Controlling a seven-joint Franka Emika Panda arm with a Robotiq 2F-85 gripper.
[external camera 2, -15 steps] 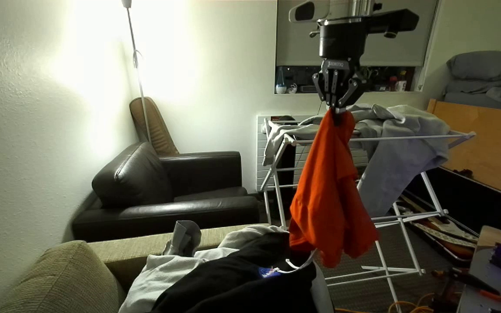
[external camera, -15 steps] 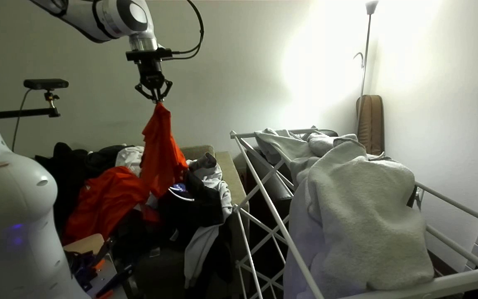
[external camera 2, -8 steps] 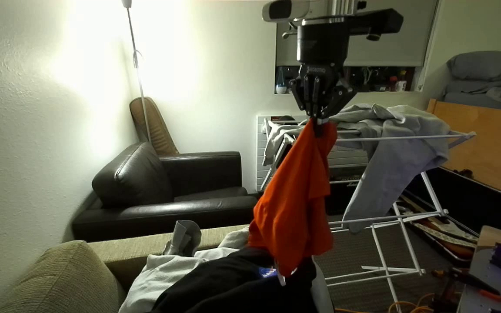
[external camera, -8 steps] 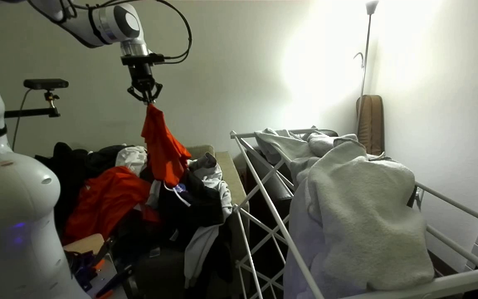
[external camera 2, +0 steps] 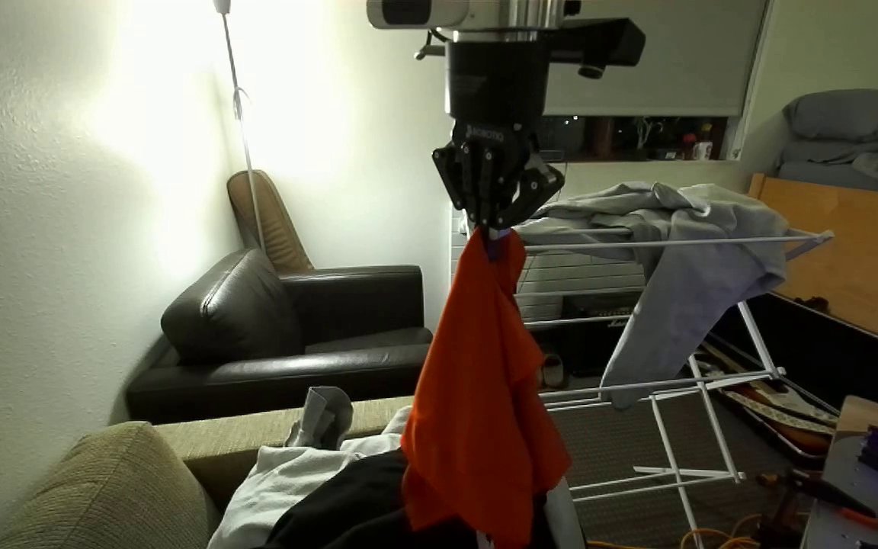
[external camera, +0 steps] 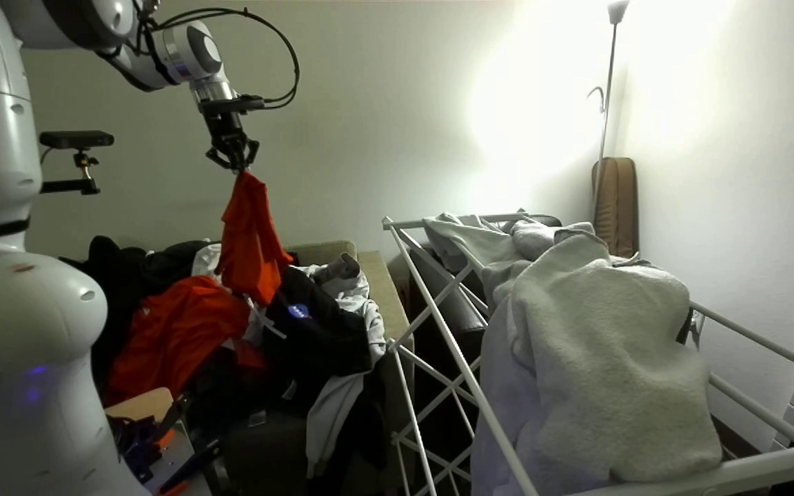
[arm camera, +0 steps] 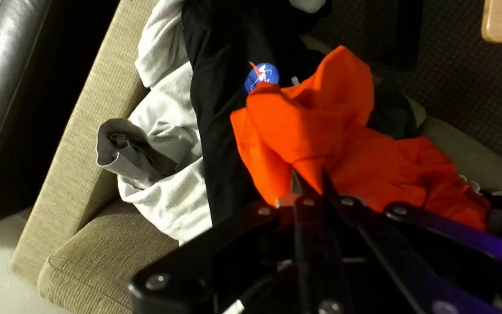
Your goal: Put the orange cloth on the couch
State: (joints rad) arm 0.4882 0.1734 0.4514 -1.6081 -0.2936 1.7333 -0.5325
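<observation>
The orange cloth [external camera: 252,238] hangs down from my gripper [external camera: 240,168] in both exterior views, with the cloth [external camera 2: 477,381] below the gripper [external camera 2: 490,227]. In the wrist view the gripper [arm camera: 312,183] is shut on a pinched fold of the cloth [arm camera: 303,126]. The couch [external camera: 384,296] is beige and heaped with clothes; its arm also shows in the wrist view [arm camera: 83,104]. The cloth hangs over this heap; I cannot tell whether its lower end touches. A second orange piece [external camera: 180,331] lies on the heap.
A black garment with a blue badge [external camera: 324,334] and pale clothes [arm camera: 168,113] lie on the couch. A white drying rack [external camera: 452,351] with grey towels [external camera: 604,358] stands beside it. A dark leather armchair [external camera 2: 355,374] is behind. A small table with tools [external camera 2: 866,457] stands near.
My gripper has moved left in both exterior views with the orange cloth hanging from it. In an exterior view it has also come lower and nearer the camera. The grip stays shut.
</observation>
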